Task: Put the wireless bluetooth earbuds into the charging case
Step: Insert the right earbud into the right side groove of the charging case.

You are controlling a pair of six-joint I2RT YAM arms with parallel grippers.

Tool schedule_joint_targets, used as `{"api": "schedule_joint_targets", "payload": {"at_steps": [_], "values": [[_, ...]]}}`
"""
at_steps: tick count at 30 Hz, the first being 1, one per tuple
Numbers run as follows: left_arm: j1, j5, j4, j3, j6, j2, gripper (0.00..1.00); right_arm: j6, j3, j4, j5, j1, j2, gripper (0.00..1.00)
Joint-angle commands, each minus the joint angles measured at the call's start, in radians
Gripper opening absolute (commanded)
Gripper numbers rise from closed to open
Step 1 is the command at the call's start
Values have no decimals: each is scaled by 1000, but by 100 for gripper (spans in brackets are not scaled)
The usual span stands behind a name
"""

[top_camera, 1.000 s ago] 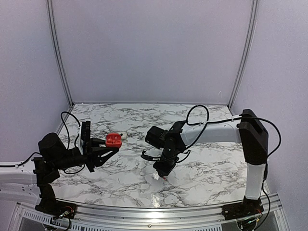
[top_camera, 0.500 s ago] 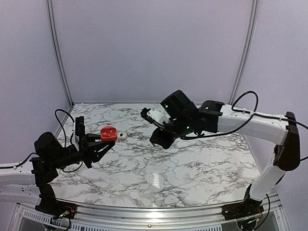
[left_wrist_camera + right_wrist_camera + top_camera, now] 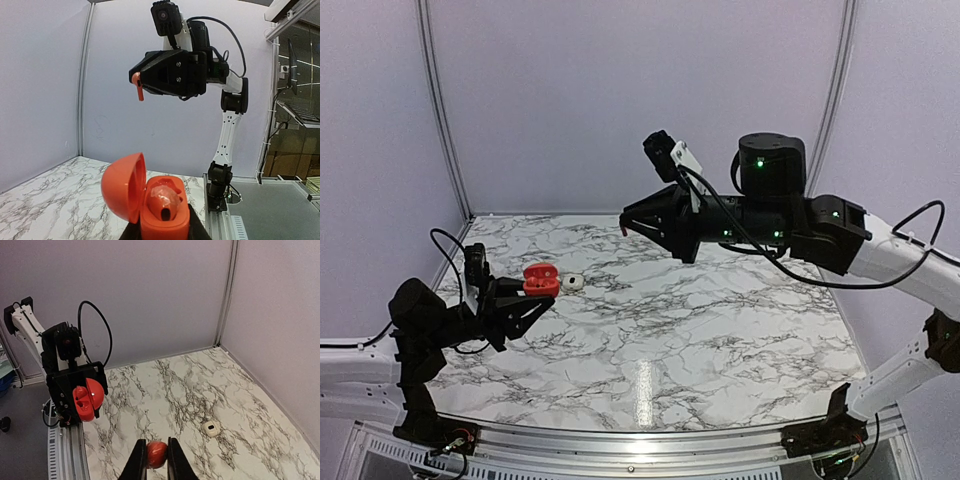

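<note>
My left gripper (image 3: 541, 293) is shut on the red charging case (image 3: 540, 280) and holds it above the table's left side, lid (image 3: 123, 187) swung open. One red earbud (image 3: 165, 197) sits in a socket of the case (image 3: 162, 215). My right gripper (image 3: 623, 223) hangs high over the middle of the table, up and to the right of the case, pointing left. It is shut on a second red earbud (image 3: 156, 454), which shows as a red tip (image 3: 622, 229) between the jaws. In the right wrist view the case (image 3: 86, 399) is far off to the left.
A small white rounded object (image 3: 577, 281) lies on the marble table (image 3: 720, 320) just right of the held case; it shows too in the right wrist view (image 3: 211, 428). Walls close the table at the back and both sides.
My right arm has risen from low over the table's front middle to high above the centre, carrying the earbud. My left gripper has drawn the case slightly left and tilted it up.
</note>
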Motion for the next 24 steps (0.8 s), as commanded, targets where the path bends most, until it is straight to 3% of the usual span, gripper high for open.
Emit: {"api": "schedule_joint_targets", "payload": {"at_steps": [1, 13, 24], "values": [[4, 115, 102, 16, 5, 13, 0, -51, 1, 97, -62, 73, -11, 7], [4, 198, 102, 45, 50, 26, 0, -112, 27, 154, -23, 247, 39, 7], [1, 214, 101, 64, 34, 46, 0, -125, 13, 221, -12, 271, 93, 7]]}}
